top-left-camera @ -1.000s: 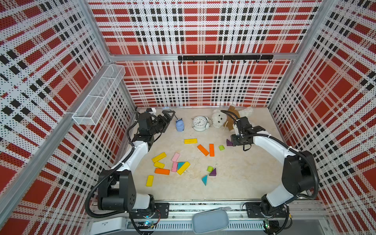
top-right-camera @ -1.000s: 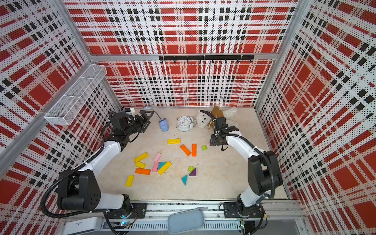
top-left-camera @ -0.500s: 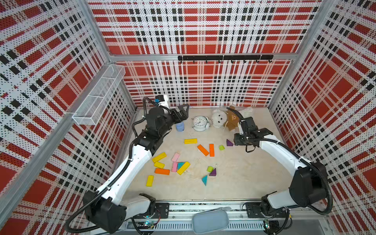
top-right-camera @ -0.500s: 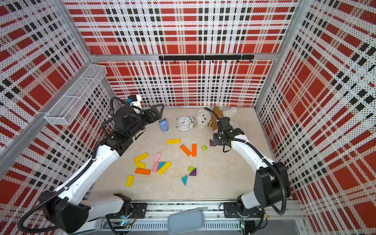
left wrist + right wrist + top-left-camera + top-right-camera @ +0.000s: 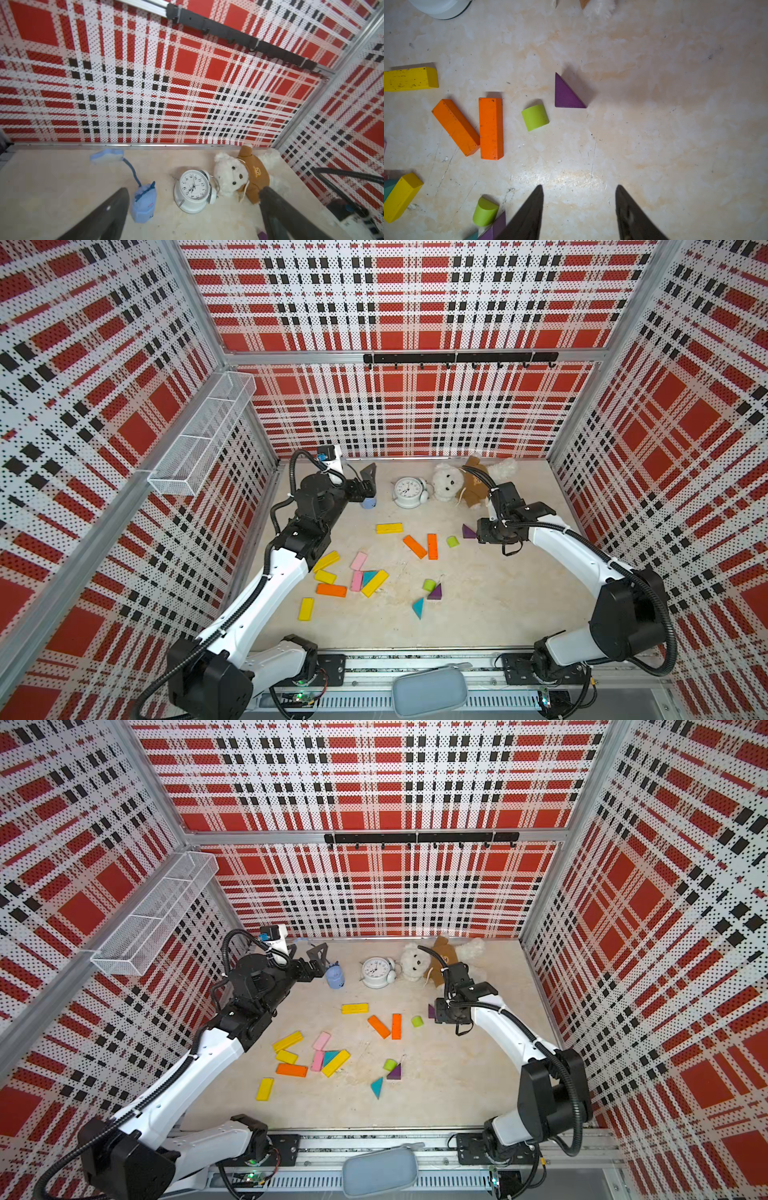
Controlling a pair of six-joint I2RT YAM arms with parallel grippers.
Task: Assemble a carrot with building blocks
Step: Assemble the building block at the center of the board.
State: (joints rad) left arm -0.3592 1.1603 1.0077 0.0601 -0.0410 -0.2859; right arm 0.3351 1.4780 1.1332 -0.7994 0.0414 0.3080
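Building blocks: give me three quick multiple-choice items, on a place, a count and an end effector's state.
1. The lime-green stub nearest the right end effector lies between: A two yellow bars; B an orange bar and a purple triangle; C two pink bars.
2. Purple triangles in view: A one; B two; C four.
3. The left end effector is: A shut on a yellow bar; B shut on a pink bar; C open and empty.
Answers: B, the right wrist view shows that row; B, a second purple triangle lies nearer the front; C, its jaws stand wide apart, gripping nothing.
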